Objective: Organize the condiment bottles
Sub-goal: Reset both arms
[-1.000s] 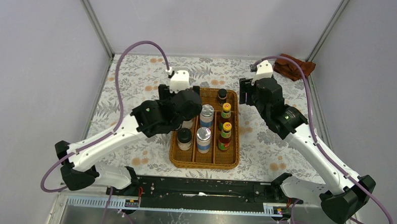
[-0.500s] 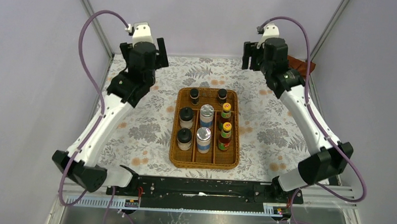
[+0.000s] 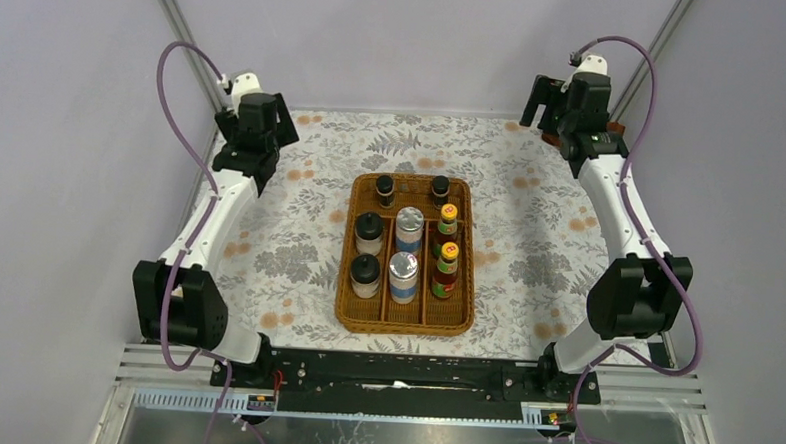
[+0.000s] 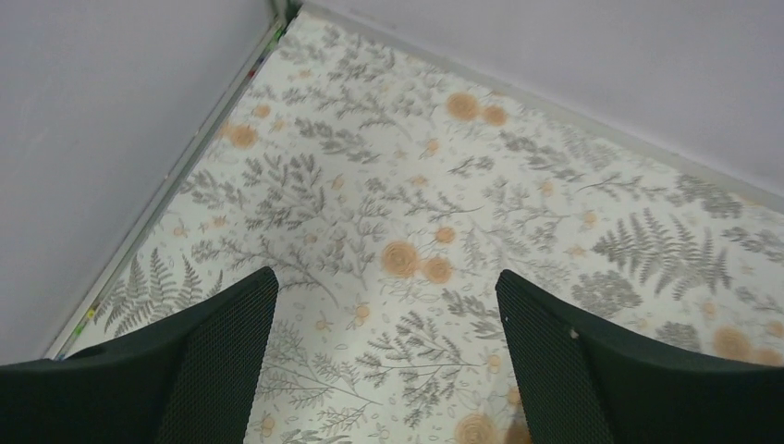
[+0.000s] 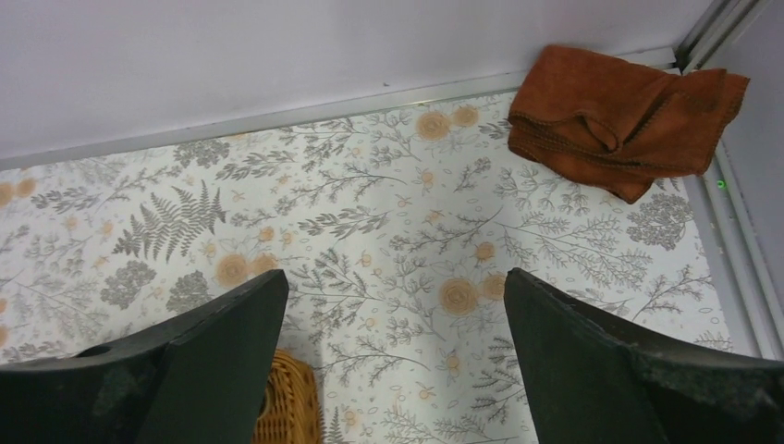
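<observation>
All eight condiment bottles stand in the wicker tray (image 3: 341, 305) at the table's middle. Two tiny dark black-capped bottles (image 3: 384, 190) (image 3: 439, 189) are in the far row. Two clear black-lidded jars (image 3: 369, 231) (image 3: 365, 274) fill the left column, two silver-lidded shakers (image 3: 409, 228) (image 3: 402, 274) the middle, and two red yellow-capped sauce bottles (image 3: 448, 224) (image 3: 447, 267) the right. My left gripper (image 3: 257, 134) (image 4: 385, 275) is open and empty over the far-left corner. My right gripper (image 3: 566, 101) (image 5: 397, 275) is open and empty over the far-right corner.
A rust-brown cloth (image 5: 619, 111) lies crumpled in the far-right corner, just beyond my right gripper. A corner of the tray (image 5: 287, 398) shows at the bottom of the right wrist view. Grey walls and metal rails close the table on the far and side edges.
My left arm has moved away from the tray's left side and swung out to the far-left corner. My right arm has swung back to the far-right corner. The bottles have not moved.
</observation>
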You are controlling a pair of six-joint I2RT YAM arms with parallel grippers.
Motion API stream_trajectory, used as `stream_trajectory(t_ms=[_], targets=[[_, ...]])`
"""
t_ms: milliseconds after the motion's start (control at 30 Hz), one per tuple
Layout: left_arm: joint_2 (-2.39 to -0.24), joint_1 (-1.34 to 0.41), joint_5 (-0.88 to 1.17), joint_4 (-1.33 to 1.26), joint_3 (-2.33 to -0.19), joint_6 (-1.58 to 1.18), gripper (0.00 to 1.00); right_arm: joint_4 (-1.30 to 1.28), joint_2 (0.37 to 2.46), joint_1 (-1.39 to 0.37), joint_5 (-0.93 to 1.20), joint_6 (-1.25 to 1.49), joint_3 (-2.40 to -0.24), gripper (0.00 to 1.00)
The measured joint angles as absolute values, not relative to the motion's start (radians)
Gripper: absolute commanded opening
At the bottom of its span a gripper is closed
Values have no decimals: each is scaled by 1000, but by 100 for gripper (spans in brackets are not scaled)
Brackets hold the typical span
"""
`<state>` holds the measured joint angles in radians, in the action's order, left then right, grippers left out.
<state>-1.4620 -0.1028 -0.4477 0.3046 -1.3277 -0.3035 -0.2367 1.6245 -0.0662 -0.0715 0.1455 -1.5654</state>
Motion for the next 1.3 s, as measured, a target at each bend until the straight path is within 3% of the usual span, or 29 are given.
stream_trajectory(t_ms=[333, 1300], targets=[[-1489, -89, -448, 215, -1217, -308, 92, -179, 1620, -46, -168, 125, -1473, 100], [-1465, -88, -297, -2, -1039, -220, 94, 19, 1620, -46, -113, 105, -1287, 100]])
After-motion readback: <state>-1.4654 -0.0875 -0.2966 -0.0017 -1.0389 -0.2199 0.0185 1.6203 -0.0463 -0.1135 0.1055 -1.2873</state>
